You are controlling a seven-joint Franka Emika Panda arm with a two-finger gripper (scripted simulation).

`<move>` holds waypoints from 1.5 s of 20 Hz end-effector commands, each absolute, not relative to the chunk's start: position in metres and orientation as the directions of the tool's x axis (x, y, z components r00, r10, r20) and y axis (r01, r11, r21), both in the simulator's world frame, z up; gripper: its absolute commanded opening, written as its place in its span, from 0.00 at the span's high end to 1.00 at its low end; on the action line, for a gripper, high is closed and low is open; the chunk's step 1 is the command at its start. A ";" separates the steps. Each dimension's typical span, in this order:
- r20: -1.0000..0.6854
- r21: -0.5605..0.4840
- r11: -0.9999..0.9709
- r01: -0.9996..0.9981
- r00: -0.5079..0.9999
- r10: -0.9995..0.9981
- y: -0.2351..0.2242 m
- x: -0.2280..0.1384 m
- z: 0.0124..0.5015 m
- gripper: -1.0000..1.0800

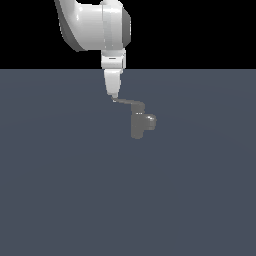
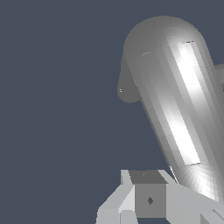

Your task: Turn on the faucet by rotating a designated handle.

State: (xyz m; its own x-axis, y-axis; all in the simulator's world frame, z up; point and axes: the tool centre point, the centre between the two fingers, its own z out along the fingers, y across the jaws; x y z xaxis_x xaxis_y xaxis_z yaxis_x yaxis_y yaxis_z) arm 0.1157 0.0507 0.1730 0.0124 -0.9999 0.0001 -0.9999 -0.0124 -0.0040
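Observation:
The faucet is a small dull-grey upright cylinder on the floor, with a stubby spout on the side toward the exterior view's right. Its thin handle reaches from the body's top toward the exterior view's left. My gripper hangs straight down with its tip at the handle's outer end, touching or nearly touching it. The fingers look shut with nothing between them. In the wrist view the faucet shows on the right as a shiny grey bar right beside my gripper.
The flat blue-grey floor spreads all around the faucet. The white arm comes down from above at the back.

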 end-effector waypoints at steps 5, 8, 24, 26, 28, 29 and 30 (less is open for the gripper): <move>0.000 0.000 -0.013 -1.000 0.013 -1.000 0.054 0.097 0.173 1.00; 0.000 0.000 -0.013 -1.000 0.013 -1.000 0.055 0.090 0.173 1.00; 0.000 -0.002 -0.012 -1.000 0.012 -1.000 0.039 0.056 0.174 1.00; 0.000 -0.002 -0.012 -1.000 0.012 -1.000 0.035 0.051 0.174 1.00; 0.000 -0.001 -0.012 -1.000 0.012 -1.000 0.031 0.045 0.173 1.00; 0.000 -0.001 -0.012 -1.000 0.012 -1.000 0.029 0.042 0.173 1.00; 0.000 -0.001 -0.012 -1.000 0.012 -1.000 0.027 0.039 0.173 1.00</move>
State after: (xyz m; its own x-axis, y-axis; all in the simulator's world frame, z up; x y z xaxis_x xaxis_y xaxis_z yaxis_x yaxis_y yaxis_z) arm 0.0452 0.0402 0.1752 0.0267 -0.9996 -0.0039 -0.9996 -0.0266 -0.0071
